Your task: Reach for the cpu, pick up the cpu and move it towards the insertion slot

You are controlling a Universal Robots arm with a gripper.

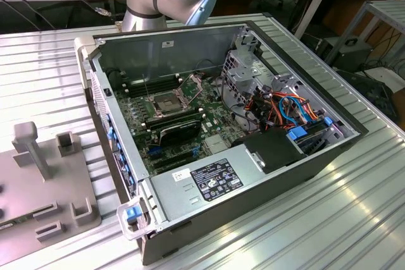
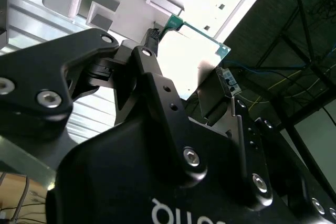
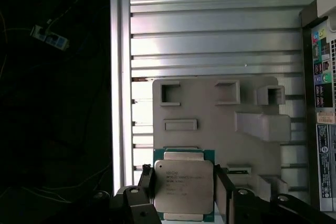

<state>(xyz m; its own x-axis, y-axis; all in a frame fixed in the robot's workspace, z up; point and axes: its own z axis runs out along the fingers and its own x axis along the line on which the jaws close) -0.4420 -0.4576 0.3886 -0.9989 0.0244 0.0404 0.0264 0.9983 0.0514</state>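
Note:
The cpu [image 3: 184,184], a pale silver square chip on a green edge, sits between my gripper's [image 3: 184,178] two dark fingers [image 3: 147,181], which press on its two opposite sides. It hangs well above a grey holder plate [image 3: 210,106]. In the second wrist view the cpu [image 2: 195,51] shows bright with a green rim, and my gripper [image 2: 190,53] is shut on it. The insertion slot [image 1: 166,104], a square socket with a silvery frame and its metal plate hinged up, lies on the board inside the open computer case [image 1: 161,45].
The grey holder plate [image 1: 44,181] with raised blocks and a post lies at the exterior view's left, on the ribbed metal table [image 1: 354,207]. Inside the case are a black card [image 1: 180,131], a drive cage [image 1: 243,67], coloured cables [image 1: 291,109] and a power supply [image 1: 209,181].

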